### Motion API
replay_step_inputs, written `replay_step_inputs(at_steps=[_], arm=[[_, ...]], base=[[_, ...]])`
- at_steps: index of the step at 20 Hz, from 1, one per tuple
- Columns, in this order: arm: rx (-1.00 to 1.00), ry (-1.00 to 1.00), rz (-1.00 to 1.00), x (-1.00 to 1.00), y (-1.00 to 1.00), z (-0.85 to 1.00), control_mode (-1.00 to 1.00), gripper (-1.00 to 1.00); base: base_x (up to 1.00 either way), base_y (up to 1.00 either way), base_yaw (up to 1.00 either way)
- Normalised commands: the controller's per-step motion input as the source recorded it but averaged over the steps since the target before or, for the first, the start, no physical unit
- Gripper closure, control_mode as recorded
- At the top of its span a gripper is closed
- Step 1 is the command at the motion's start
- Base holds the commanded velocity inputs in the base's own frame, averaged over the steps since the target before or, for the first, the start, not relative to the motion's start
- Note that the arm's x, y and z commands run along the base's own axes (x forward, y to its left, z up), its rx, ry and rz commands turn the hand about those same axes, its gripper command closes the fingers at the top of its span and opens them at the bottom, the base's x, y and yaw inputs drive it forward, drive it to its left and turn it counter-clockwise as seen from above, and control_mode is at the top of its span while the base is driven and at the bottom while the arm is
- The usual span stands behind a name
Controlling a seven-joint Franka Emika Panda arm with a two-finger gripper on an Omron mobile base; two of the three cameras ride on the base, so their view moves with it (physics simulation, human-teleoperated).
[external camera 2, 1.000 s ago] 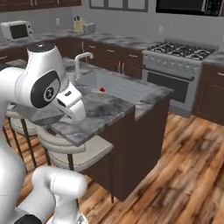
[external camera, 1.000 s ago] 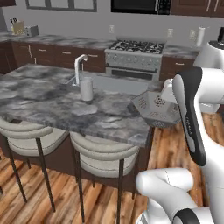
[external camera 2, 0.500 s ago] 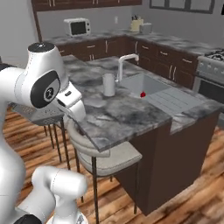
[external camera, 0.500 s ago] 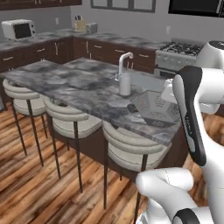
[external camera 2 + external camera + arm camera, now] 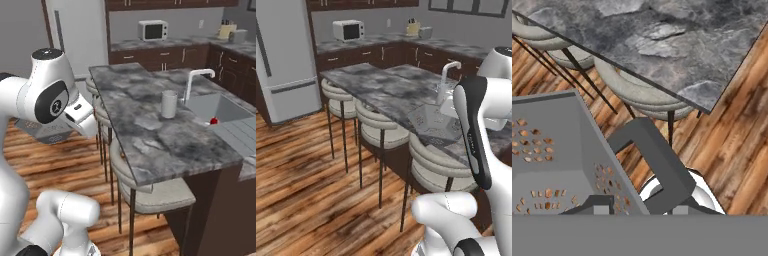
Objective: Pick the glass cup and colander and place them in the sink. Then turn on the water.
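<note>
Grey perforated metal, the colander (image 5: 557, 160) hangs clamped in the gripper (image 5: 637, 207) by its handle loop, off the counter and over the wood floor beside the stools (image 5: 155, 192). It looks stiff and light, but a grip at one edge may let it swing. Further right on the marble counter (image 5: 135, 110) the glass cup (image 5: 169, 104) stands upright just beside the faucet (image 5: 197, 80); smooth and breakable, best pinched across its middle. The sink (image 5: 220, 107) lies beyond
</note>
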Motion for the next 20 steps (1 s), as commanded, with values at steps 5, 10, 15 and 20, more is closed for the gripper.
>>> replay_step_inputs(at_steps=[5, 10, 15, 20], arm=[[0.0, 0.0, 0.0, 0.0, 0.0, 0.0, 1.0, 1.0], [0.0, 0.0, 0.0, 0.0, 0.0, 0.0, 1.0, 1.0], [0.0, 0.0, 0.0, 0.0, 0.0, 0.0, 1.0, 1.0], [0.0, 0.0, 0.0, 0.0, 0.0, 0.0, 1.0, 1.0]], base=[[0.0, 0.0, 0.5], [0.0, 0.0, 0.5], [-0.35, -0.42, 0.24], [-0.57, -0.86, 0.08]])
